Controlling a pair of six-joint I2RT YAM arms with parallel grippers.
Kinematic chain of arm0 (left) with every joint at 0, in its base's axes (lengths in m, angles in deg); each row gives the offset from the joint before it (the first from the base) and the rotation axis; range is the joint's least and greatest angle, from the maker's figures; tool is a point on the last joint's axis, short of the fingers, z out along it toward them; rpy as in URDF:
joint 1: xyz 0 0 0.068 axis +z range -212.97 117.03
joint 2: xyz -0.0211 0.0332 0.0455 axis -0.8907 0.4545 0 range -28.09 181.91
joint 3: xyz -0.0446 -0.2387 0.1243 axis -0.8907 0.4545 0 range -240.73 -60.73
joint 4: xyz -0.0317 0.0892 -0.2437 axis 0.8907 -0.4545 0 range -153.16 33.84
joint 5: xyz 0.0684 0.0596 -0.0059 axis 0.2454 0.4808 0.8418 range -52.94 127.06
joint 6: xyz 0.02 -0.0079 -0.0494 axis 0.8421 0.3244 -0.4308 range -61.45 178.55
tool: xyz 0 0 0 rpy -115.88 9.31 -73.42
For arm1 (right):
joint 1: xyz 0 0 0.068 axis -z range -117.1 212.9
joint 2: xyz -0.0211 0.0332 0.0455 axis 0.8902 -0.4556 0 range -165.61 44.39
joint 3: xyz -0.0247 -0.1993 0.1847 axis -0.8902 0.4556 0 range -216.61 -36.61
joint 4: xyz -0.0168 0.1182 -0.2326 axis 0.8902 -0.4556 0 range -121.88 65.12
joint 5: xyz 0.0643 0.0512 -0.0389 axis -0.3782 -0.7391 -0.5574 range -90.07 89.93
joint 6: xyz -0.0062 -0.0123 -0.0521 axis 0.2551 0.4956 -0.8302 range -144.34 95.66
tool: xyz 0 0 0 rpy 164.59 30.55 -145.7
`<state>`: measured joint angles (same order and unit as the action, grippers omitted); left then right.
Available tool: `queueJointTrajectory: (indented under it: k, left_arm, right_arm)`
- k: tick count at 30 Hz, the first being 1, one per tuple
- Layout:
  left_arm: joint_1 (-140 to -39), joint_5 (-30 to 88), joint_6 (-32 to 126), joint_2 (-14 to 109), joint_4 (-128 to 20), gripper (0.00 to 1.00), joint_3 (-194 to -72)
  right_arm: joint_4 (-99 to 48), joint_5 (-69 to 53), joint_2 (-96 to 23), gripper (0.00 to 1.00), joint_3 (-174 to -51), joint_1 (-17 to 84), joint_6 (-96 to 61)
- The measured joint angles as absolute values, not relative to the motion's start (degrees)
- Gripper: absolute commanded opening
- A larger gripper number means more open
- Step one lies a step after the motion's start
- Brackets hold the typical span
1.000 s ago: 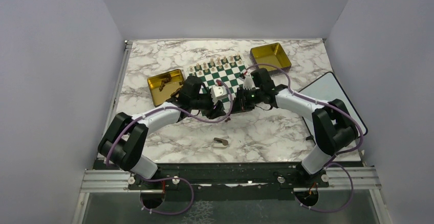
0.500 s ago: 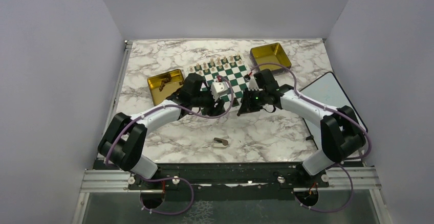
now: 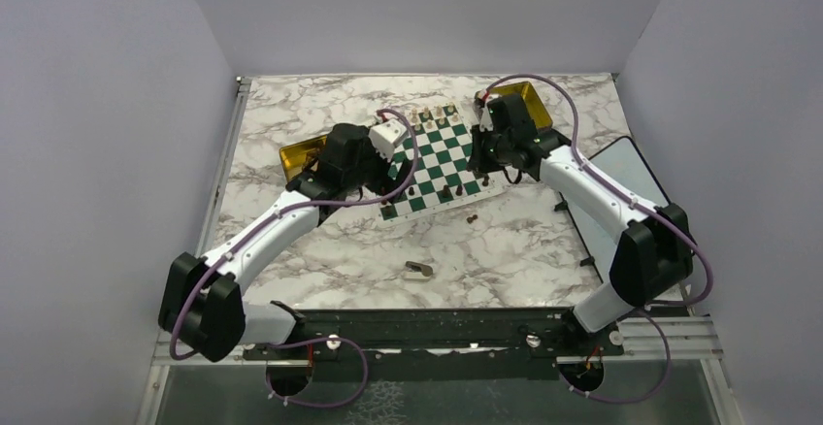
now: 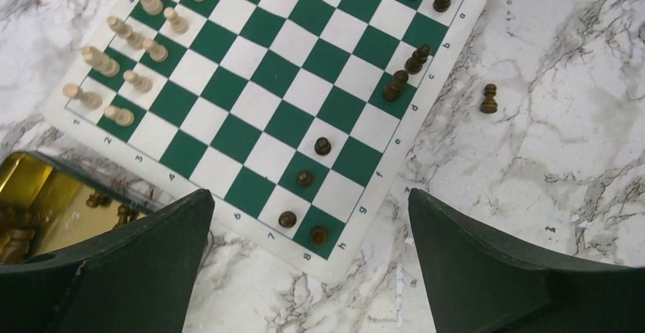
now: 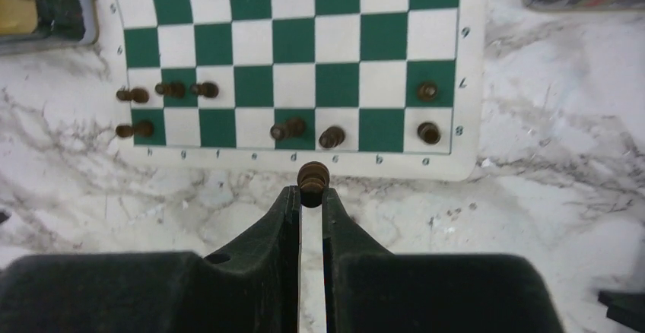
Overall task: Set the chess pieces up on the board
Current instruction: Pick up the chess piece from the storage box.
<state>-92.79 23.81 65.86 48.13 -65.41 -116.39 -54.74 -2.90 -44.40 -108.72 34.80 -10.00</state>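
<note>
Right fingers (image 5: pixel 293 205) pinch one small dark piece (image 5: pixel 312 175), probably a pawn. It hangs over the desk (image 5: pixel 532 196) just off the near border of the board (image 5: pixel 335 40), about level with the c/d files. Left fingers (image 4: pixel 144 264) are spread wide with nothing in them, above the board's h corner beside the gold tin (image 4: pixel 30 188).

Other dark pieces (image 5: pixel 171 89): a handful on the two near rows, one stray (image 4: pixel 488 99) on the desk off the board edge, more in the tin.

To place it well:
- Carry it high over the back row. The two pieces on d and c (image 5: pixel 287 128) sit right in the path.
- Pick an empty second-row square and centre over it.
- Come straight down and let go only once the base sits flat.
- Open just a little, then lift straight up.
- Keep the left arm out of that lane. I'd send it to the tin or the stray.
</note>
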Motion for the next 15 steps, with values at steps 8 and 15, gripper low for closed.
queueJointTrajectory:
  k: [8, 15]
  left_arm:
    - [-92.7, 25.93, 62.53, 42.8, -66.44, 0.99, -108.94]
    - [-92.7, 25.07, 61.88, 43.32, -68.15, 0.99, -108.81]
  right_arm:
    - [-56.06, 2.65, -57.6, 0.02, -119.21, 36.53, -13.03]
    - [-58.64, 4.84, -65.23, 0.02, -124.79, 37.9, -14.63]
